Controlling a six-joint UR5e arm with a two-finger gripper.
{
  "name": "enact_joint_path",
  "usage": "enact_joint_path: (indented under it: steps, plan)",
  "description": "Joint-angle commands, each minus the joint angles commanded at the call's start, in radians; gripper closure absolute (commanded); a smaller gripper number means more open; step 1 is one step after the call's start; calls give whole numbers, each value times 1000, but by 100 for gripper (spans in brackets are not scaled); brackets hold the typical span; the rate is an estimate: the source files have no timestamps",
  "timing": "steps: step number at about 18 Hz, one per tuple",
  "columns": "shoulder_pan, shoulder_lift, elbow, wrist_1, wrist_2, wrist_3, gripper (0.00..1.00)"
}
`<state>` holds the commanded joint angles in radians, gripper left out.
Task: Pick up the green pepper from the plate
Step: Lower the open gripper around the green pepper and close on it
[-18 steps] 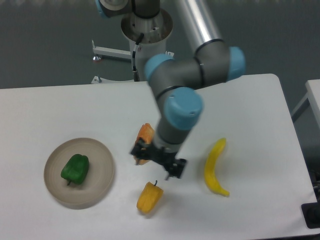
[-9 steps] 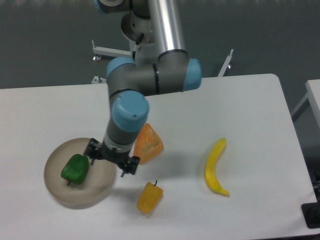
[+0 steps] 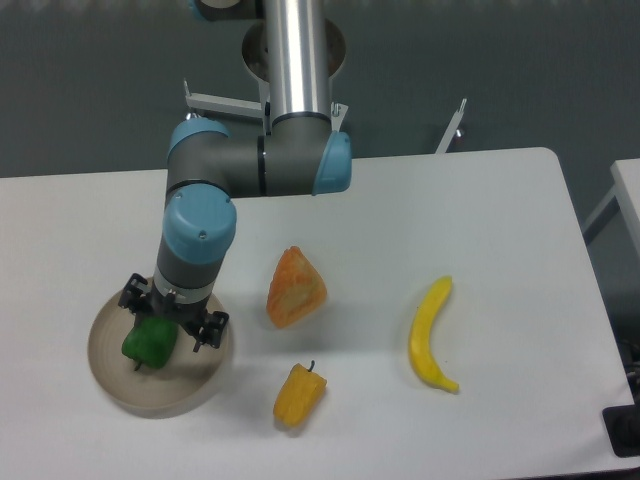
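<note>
Camera view, only one: the gripper (image 3: pixel 172 318) now sits over the plate (image 3: pixel 112 375) near the front-left corner of the worktop, directly above the green pepper (image 3: pixel 148 343). A second ago it hung mid-worktop between the orange wedge-shaped piece (image 3: pixel 295 290) and the yellow-orange pepper (image 3: pixel 298 393); half a second ago it reached the plate's right rim; now the arm has swung fully left and the wrist covers the pepper's top. The jaws stand open, one finger showing at the pepper's upper left, the other to its right over the plate's inner floor, so they hang over the pepper and hold nothing. The right fingertip does not touch the pepper's skin; whether the left one already does I cannot tell from this one view. Pepper lies where it was, left of plate centre, stem toward the front edge, not shifted. The wedge piece, partly hidden behind the wrist earlier, is now fully exposed mid-worktop; banana (image 3: pixel 431 335) toward the right edge and yellow-orange pepper near the front edge are unchanged. Judgement: alignment good; remaining steps are whatever descent is left, closing on the pepper, then the lift. Glossy lobed skin may slip if the grip lands off-centre.
</note>
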<state>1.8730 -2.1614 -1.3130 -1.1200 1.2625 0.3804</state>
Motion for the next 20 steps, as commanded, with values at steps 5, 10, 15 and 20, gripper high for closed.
enact_joint_path:
  steps: [5, 10, 15, 20]
  plan:
    - [-23, -3, -28, 17, 31, 5, 0]
    - [-43, -15, -41, 29, 54, 2, 0]
    - [-55, -12, -55, 29, 54, 3, 0]
    - [-57, -18, -55, 34, 55, 3, 0]
